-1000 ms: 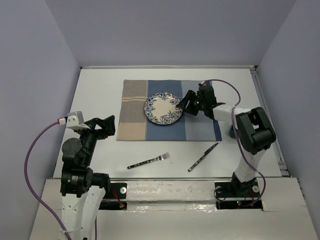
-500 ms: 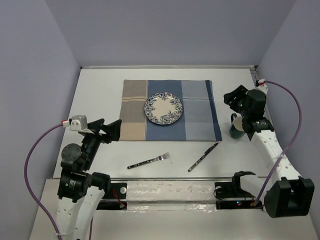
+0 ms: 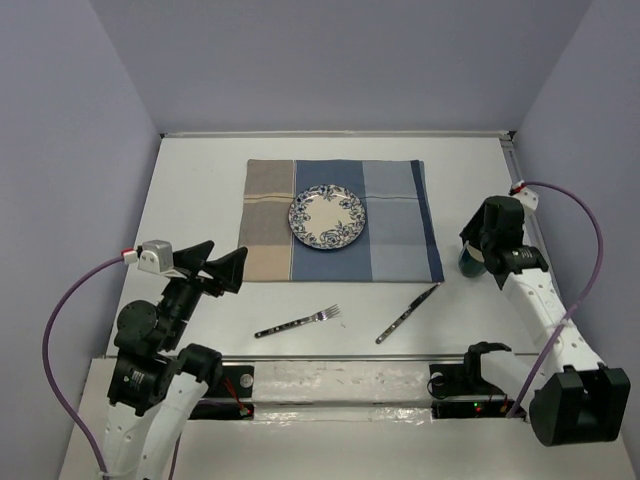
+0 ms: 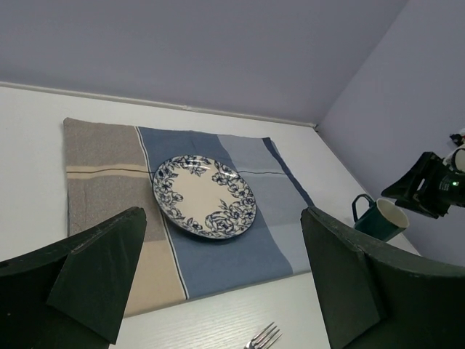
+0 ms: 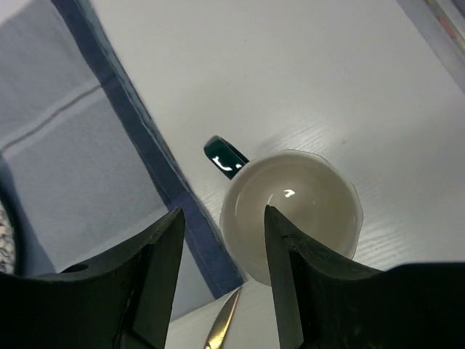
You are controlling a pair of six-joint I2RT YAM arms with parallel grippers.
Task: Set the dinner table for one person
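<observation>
The white dinner table [image 3: 200, 190] carries a blue-and-tan checked placemat [image 3: 395, 225] with a blue-flowered plate [image 3: 327, 217] on its middle. A fork [image 3: 297, 322] and a knife [image 3: 408, 313] lie on the bare table in front of the mat. A dark green mug [image 5: 290, 211] with a pale inside stands upright just right of the mat. My right gripper [image 5: 223, 218] hangs over it, open, one finger above the mug's inside and the other outside its left wall, not touching. My left gripper [image 4: 223, 212] is wide open and empty, raised near the mat's front left corner.
Lavender walls [image 3: 90, 150] close in the table on the left, back and right. A metal rail [image 3: 340, 362] runs along the near edge by the arm bases. The knife's tip [image 5: 221, 331] lies close to the mug's front left.
My right arm swung away from the plate to the right and rose over the mug, its jaws narrowing. My left gripper shifted slightly rightward and forward, staying wide open.
</observation>
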